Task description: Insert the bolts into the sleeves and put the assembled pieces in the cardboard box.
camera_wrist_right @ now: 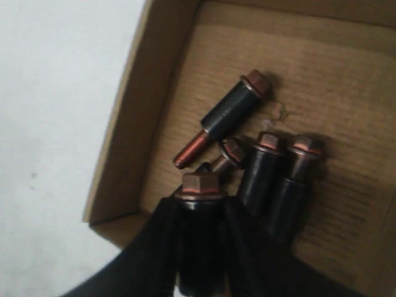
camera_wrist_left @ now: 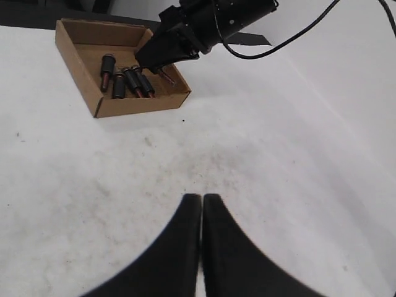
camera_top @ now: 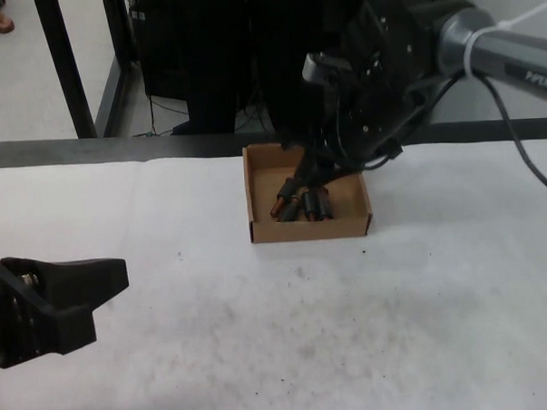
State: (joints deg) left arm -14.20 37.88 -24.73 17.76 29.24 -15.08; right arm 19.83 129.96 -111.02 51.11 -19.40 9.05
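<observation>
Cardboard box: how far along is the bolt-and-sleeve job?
Done: four assembled pieces lie in the cardboard box. In hand: the right gripper holds a fifth assembled piece over the box floor, not yet released. Left: let it go. The left gripper is shut over the bench, holding nothing.
</observation>
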